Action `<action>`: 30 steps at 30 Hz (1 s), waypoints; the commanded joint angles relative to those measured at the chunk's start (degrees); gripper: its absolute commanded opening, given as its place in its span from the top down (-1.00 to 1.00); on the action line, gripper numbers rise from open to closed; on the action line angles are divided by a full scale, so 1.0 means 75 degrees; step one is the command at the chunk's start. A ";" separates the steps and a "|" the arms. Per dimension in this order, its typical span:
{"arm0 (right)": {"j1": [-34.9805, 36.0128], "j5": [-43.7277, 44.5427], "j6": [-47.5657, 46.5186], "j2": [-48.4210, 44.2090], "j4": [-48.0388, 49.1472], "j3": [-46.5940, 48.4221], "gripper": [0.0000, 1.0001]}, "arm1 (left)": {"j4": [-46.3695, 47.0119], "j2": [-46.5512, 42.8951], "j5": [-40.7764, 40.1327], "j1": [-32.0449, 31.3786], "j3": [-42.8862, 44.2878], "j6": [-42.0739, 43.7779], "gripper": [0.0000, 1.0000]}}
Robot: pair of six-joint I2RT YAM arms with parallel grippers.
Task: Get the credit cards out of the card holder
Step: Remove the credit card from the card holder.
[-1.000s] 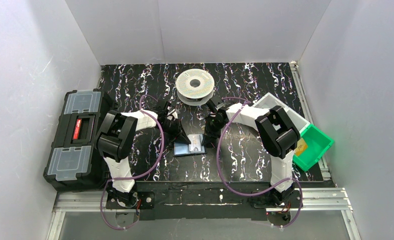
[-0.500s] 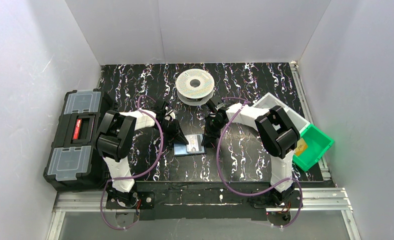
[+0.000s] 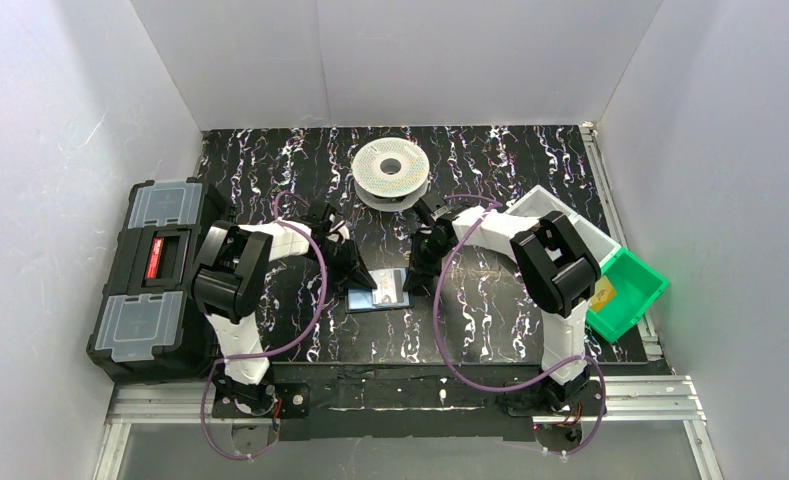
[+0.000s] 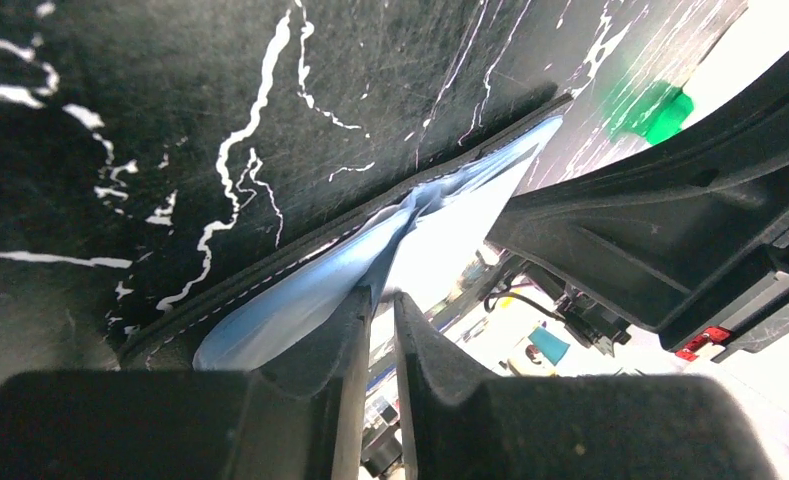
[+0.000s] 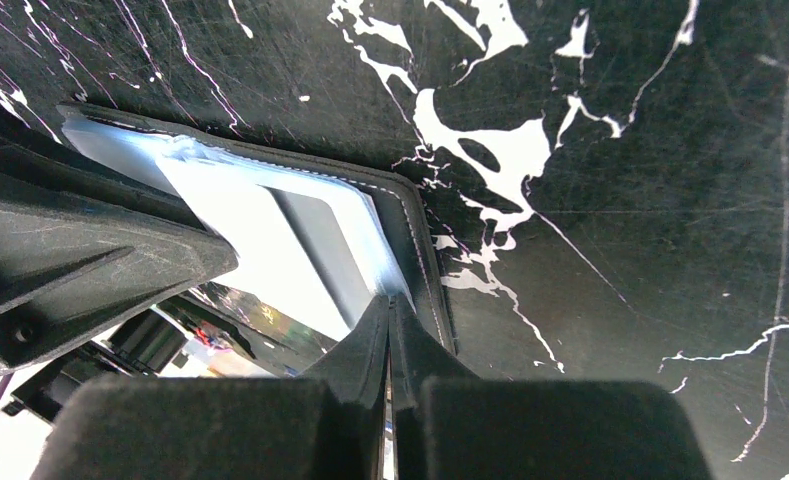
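The card holder (image 3: 378,291) lies open on the black marbled table between my two grippers. Its bluish lining (image 4: 300,300) and stitched black rim (image 5: 422,250) fill both wrist views. A pale glossy card face (image 5: 260,235) shows inside it, mirroring the room; its colour is unclear. My left gripper (image 4: 382,305) sits at the holder's left side. Its jaws stand a narrow gap apart with nothing between them, and one finger (image 4: 320,345) rests on the lining. My right gripper (image 5: 389,310) is shut, its tips pressed on the holder's right inner edge.
A big black toolbox (image 3: 155,280) stands at the table's left edge. A white filament spool (image 3: 391,170) lies at the back centre. On the right are a clear bin (image 3: 555,212) and a green bin (image 3: 630,290).
The left jaws have parted slightly from shut. Both arms have hardly shifted, and the holder lies where it was.
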 commanded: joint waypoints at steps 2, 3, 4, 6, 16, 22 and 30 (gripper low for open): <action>0.0040 0.0567 -0.0147 0.0348 -0.0129 -0.0025 0.93 | 0.0206 -0.0244 0.0105 0.0092 -0.0309 -0.0149 0.67; 0.0040 0.0569 -0.0151 0.0353 -0.0127 -0.0020 0.93 | 0.0258 -0.0255 0.0136 0.0093 -0.0345 -0.0190 0.66; 0.0040 0.0568 -0.0151 0.0353 -0.0124 -0.0016 0.93 | 0.0308 -0.0257 0.0174 0.0093 -0.0372 -0.0220 0.65; 0.0040 0.0561 -0.0167 0.0382 -0.0142 -0.0004 0.93 | 0.0427 -0.0258 0.0253 0.0090 -0.0426 -0.0276 0.64; 0.0038 0.0529 -0.0183 0.0346 -0.0127 0.0013 0.93 | 0.0868 -0.0257 0.0467 0.0085 -0.0583 -0.0587 0.74; 0.0034 0.0509 -0.0180 0.0355 -0.0135 0.0022 0.93 | 0.0943 -0.0370 0.0456 0.0093 -0.0627 -0.0710 0.94; 0.0040 0.0520 -0.0210 0.0352 -0.0195 0.0021 0.93 | -0.0133 -0.0540 -0.0192 0.0260 -0.0211 -0.0182 1.00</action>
